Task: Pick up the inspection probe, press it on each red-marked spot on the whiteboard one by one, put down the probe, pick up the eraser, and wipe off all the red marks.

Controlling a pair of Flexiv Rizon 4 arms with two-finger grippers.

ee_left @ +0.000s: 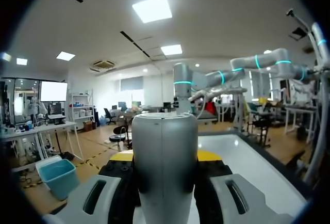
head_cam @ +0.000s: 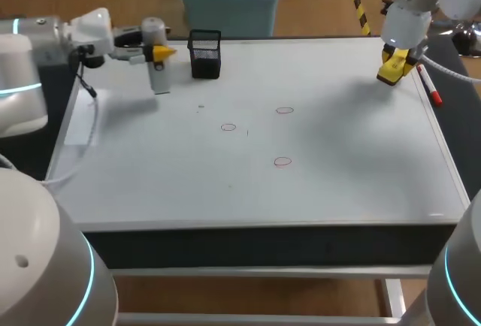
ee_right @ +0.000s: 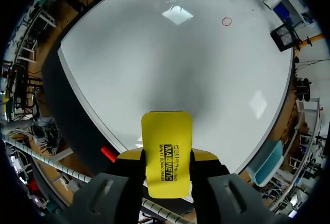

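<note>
Two clenched: left pincer (head_cam: 161, 53) holds the probe (head_cam: 156, 72) between its tips, right pincer (head_cam: 394, 67) the eraser (ee_right: 166, 139).

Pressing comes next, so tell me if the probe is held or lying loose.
Held: the left gripper is shut on the probe, yellow tips either side of its grey body.

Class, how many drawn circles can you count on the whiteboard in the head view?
3. The far circle sits mid-board, the left circle lies left of it, the near circle lies closest to the front edge. Fainter marks may be missed.
</note>
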